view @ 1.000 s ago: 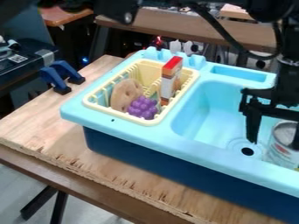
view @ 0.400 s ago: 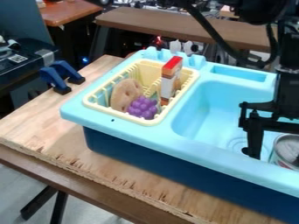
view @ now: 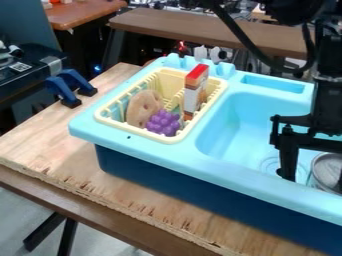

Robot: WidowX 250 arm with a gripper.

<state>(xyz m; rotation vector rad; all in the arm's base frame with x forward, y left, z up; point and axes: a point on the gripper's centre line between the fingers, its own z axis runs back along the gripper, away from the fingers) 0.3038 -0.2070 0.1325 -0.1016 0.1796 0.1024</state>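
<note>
Gripper [view: 314,181] of yours is open, fingers spread apart, hanging low over the sink [view: 230,117], right by the can [view: 325,172] in there. You've also got grapes [view: 163,123], an upright box [view: 193,95] and some tan thing [view: 142,107] in the yellow rack [view: 142,132].

Glossy plastic sink [view: 153,145], rough wood tabletop [view: 60,165], metal can [view: 325,171]
</note>
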